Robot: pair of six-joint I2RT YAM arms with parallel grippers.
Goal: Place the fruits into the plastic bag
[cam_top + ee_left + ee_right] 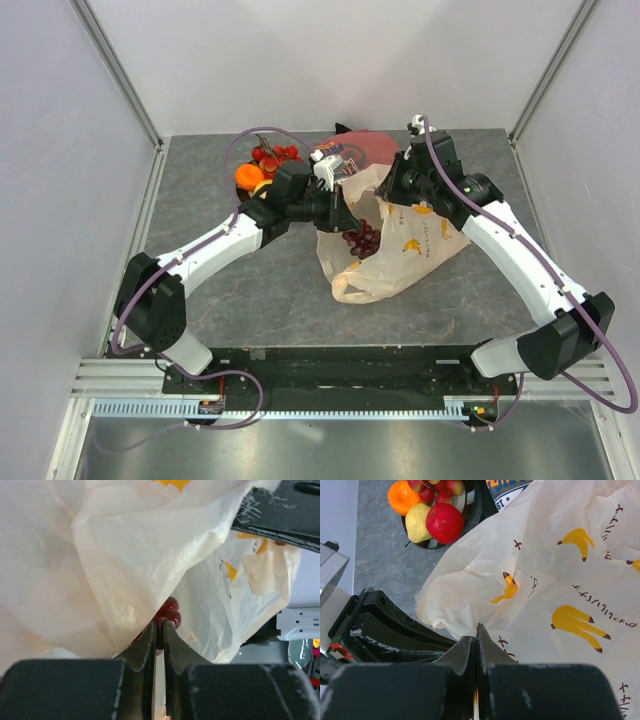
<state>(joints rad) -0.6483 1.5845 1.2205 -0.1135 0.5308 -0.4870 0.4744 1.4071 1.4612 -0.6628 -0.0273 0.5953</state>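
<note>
The plastic bag (400,250) lies in the middle of the table, cream-white with yellow banana prints. My left gripper (350,222) is at its mouth, shut on the bunch of dark purple grapes (363,240). In the left wrist view the grapes (169,614) sit at my gripper (160,627) against the bag film (125,555). My right gripper (477,630) is shut on a bunched edge of the bag (545,580). The red apple (444,522), yellow pear-like fruit (417,522), orange (402,496) and small red berries (437,490) lie on the dark plate (470,510).
The plate of fruit (262,172) stands at the back left of the bag. A red-and-black printed folded cloth (365,148) lies behind the bag. White walls and metal posts close in the table on three sides.
</note>
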